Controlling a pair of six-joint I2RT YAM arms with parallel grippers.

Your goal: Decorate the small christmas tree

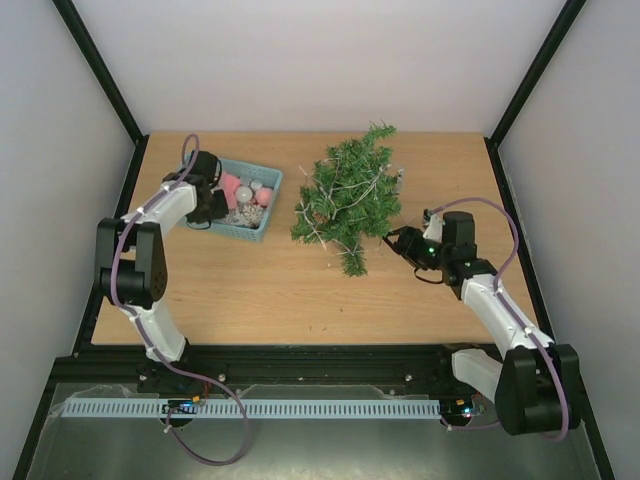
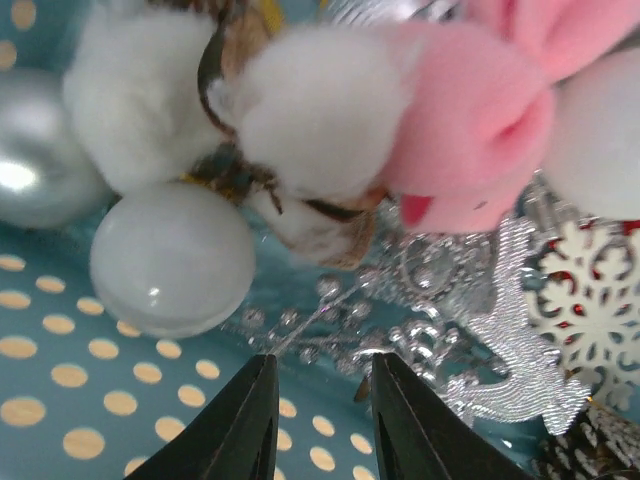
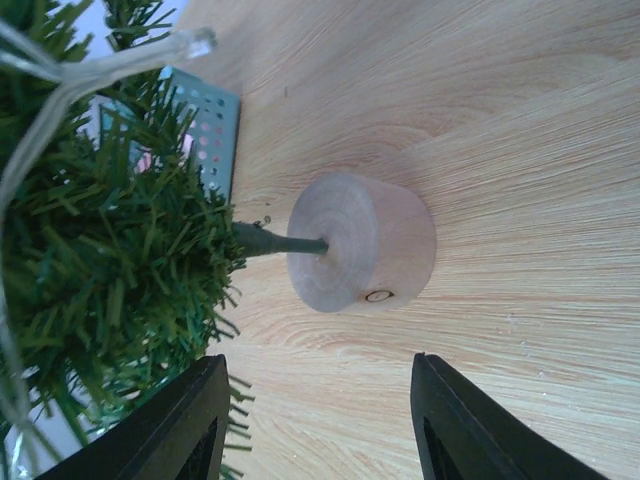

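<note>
My right hand (image 3: 318,365) stands wide, the round pale wooden base (image 3: 362,240) just ahead between its fingers, under the small bushy green christmas tree (image 1: 350,195) standing upright mid-counter (image 1: 260,300). My left hand (image 2: 322,365) is narrowed inside the teal perforated plastic basket (image 1: 262,228), over a silver glitter sprig (image 2: 400,330). I cannot tell if it grips.

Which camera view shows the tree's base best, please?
The right wrist view: the base sits mid-frame, unobstructed. The top external view shows the whole small christmas tree, but its base is not discernible; the left wrist view shows only ornaments.
</note>
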